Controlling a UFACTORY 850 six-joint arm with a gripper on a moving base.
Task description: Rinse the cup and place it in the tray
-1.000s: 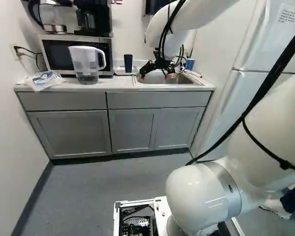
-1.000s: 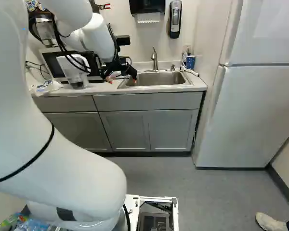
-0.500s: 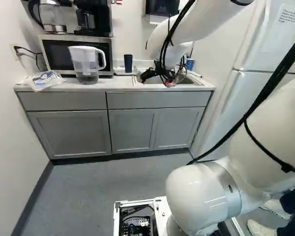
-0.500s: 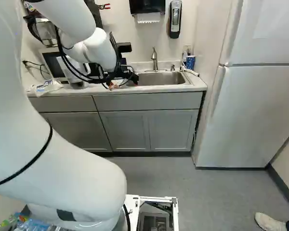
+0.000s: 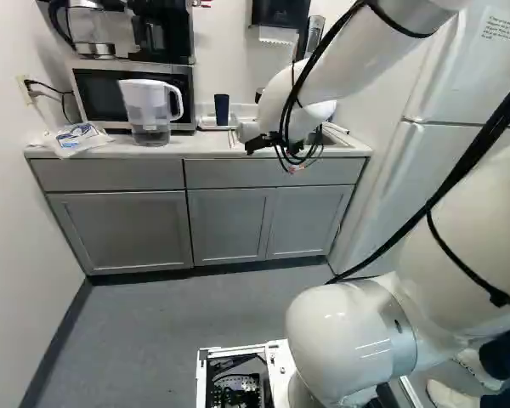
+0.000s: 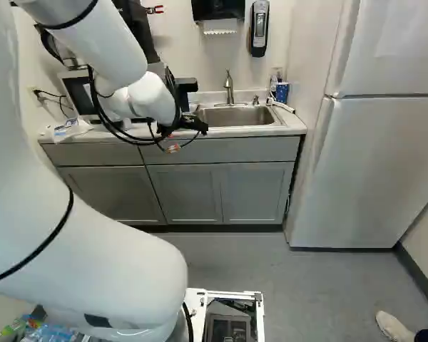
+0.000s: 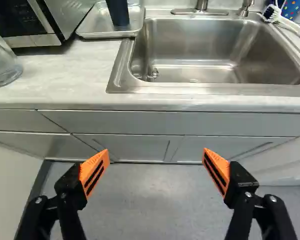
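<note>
Pale countertop (image 7: pixel 75 70), the cup (image 7: pixel 118 12) in its tray (image 7: pixel 107 35), ahead of the tool (image 6: pixel 187 137) (fingers wide apart)

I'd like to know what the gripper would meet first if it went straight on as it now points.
The gripper would probably meet the cabinet below the sink first, though depth is unclear.

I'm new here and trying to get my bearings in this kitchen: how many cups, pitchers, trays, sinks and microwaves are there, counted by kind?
Cups: 2 (the dark cup in the tray, the blue dotted cup by the sink)
Pitchers: 1 (the clear pitcher)
Trays: 1
Sinks: 1
Microwaves: 1 (the microwave behind the pitcher)
Total: 6
</note>
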